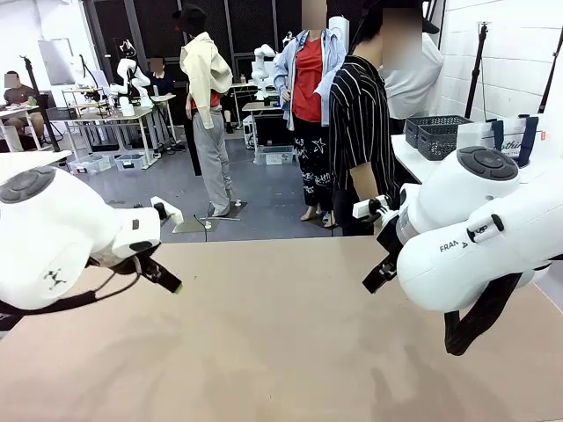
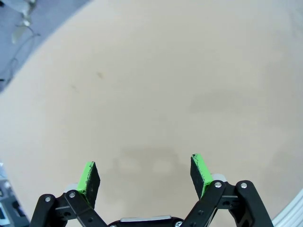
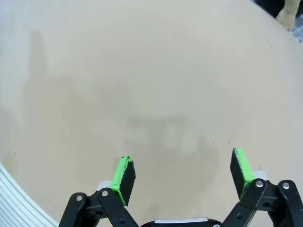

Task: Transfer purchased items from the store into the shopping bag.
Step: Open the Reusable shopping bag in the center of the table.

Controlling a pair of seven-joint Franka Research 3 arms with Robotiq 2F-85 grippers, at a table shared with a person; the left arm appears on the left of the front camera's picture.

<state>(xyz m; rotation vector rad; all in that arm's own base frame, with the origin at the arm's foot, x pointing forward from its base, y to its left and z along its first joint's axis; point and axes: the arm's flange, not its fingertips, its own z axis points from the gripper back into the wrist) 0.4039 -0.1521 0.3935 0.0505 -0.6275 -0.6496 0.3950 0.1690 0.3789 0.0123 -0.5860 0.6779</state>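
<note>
Left gripper [image 2: 144, 172] hung over the bare tan table [image 2: 156, 85] with its green-padded fingers [image 2: 88, 177] spread wide apart and nothing between them. Right gripper [image 3: 182, 170] was likewise wide apart and empty above the tabletop. In the front view the letters "FRAN" could be read on the right arm [image 1: 475, 237]; after a gap, an "A" of the word was also in sight. Behind that arm, on a white side table [image 1: 406, 158] at the right, sat the dark grey lattice basket [image 1: 437, 134]. Just beside it was the clear shopping bag [image 1: 512, 134] with navy handles, its faint script print too small to read. A person in a striped shirt [image 1: 361, 123] stood at the table's far edge.
</note>
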